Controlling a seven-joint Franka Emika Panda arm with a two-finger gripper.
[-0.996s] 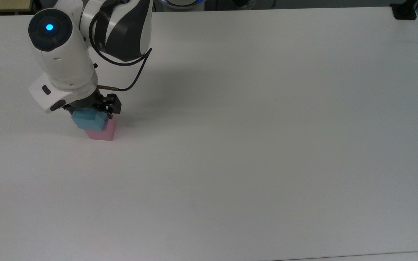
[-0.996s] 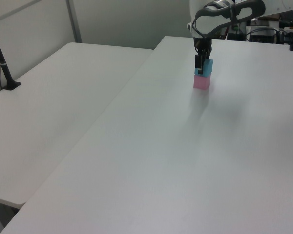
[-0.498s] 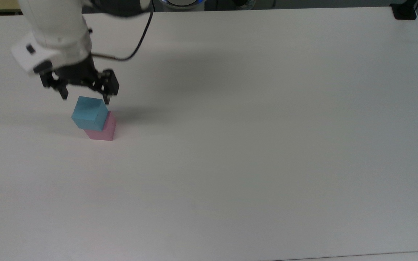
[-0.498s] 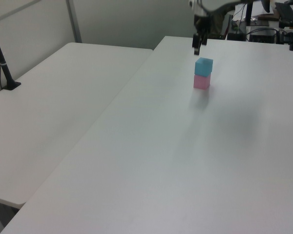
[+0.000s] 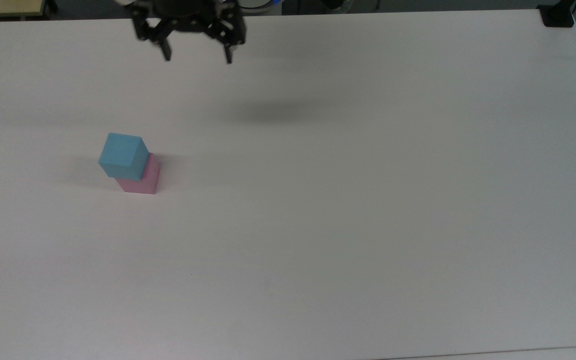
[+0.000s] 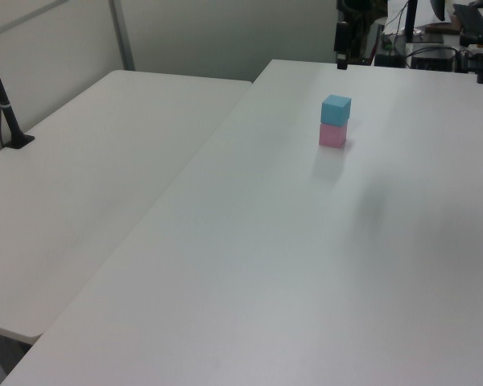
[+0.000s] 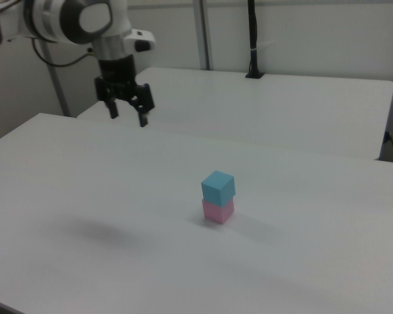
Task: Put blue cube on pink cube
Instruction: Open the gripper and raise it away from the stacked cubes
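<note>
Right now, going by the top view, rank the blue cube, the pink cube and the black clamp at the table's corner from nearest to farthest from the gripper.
From the open gripper:
1. Blue cube, below-left, on top.
2. Pink cube, under it, slightly farther.
3. Black clamp, the top view's far right corner.

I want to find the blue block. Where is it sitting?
The blue cube sits on top of the pink cube, toward the top view's left on the white table, with the open gripper up and away from it.

Pretty even, soft overhead light; the matte white table (image 5: 368,200) shows faint blurry shadows, no harsh glare.
</note>
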